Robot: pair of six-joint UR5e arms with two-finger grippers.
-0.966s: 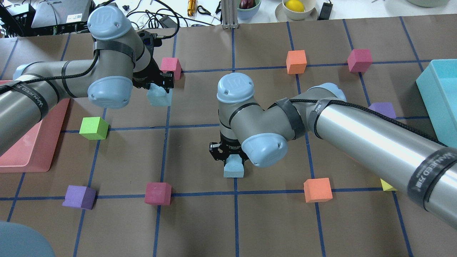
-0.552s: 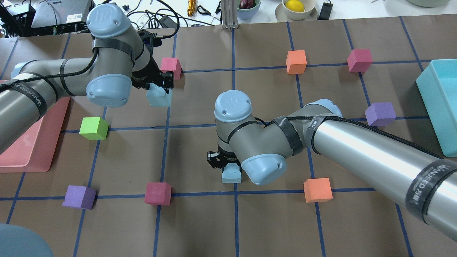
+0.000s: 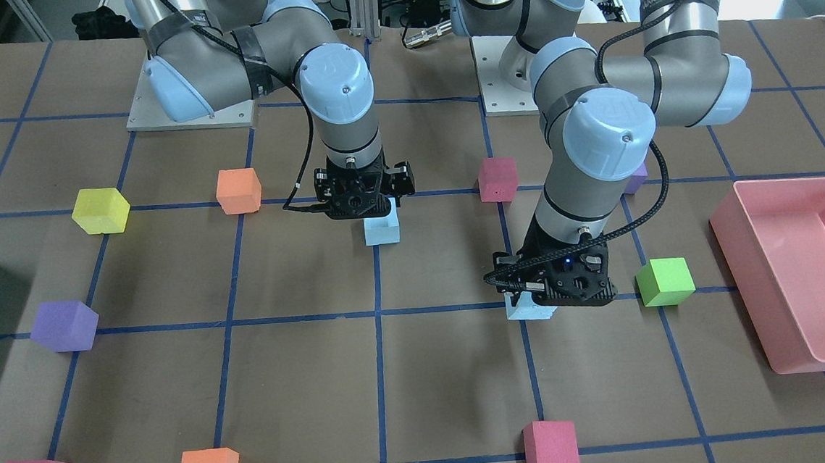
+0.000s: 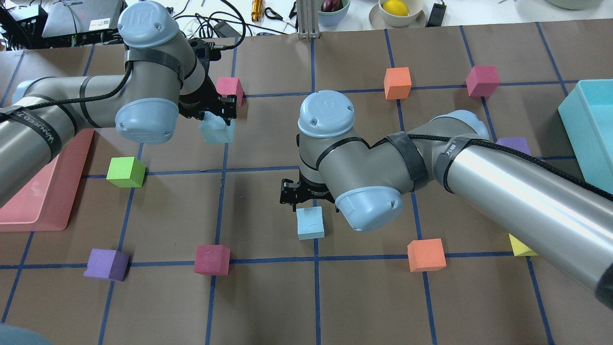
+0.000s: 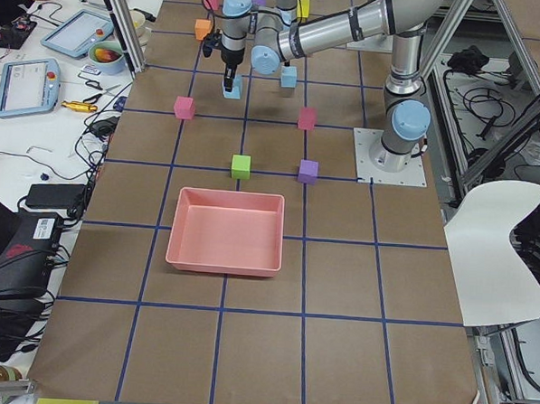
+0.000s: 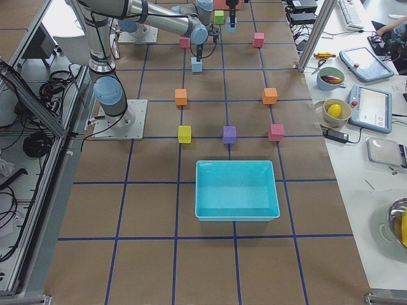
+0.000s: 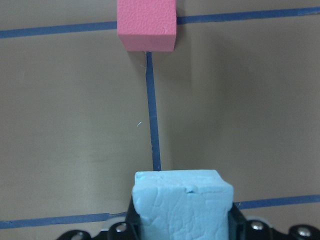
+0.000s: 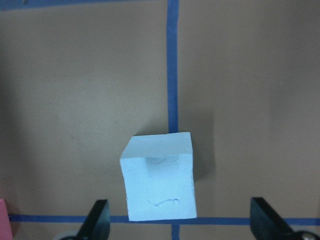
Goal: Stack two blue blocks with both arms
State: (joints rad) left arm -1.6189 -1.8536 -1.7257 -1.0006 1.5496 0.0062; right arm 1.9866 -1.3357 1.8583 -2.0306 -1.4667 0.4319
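**Brown paper table, taped in a blue grid: one blue block gripped, one waiting**

One blue block, the held blue block (image 7: 182, 205), is clamped between the fingers of the left gripper (image 4: 216, 114) by two opposite side faces. It is over the table, a little left of its centre. Its underside is clear of the paper. The free blue block (image 4: 310, 223) lies flat near the table's centre, on a blue tape line. The right gripper (image 4: 305, 192) is just above it, its fingers spread wide to either side and touching nothing.

Both blocks look like foam, so they are probably very light and soft, with matte, scuffed faces that should not slip. A hard squeeze would likely dent or skew one. The safest hold seems to be a gentle one on two parallel side faces, around mid-height. Being so light, the upper block could shift or tip on release unless it is set down square.

A pink cube (image 4: 230, 87) stands just beyond the left gripper. A green cube (image 4: 125, 171) and a pink tray (image 4: 28, 211) lie farther left, and a teal bin (image 4: 591, 129) is at the far right.
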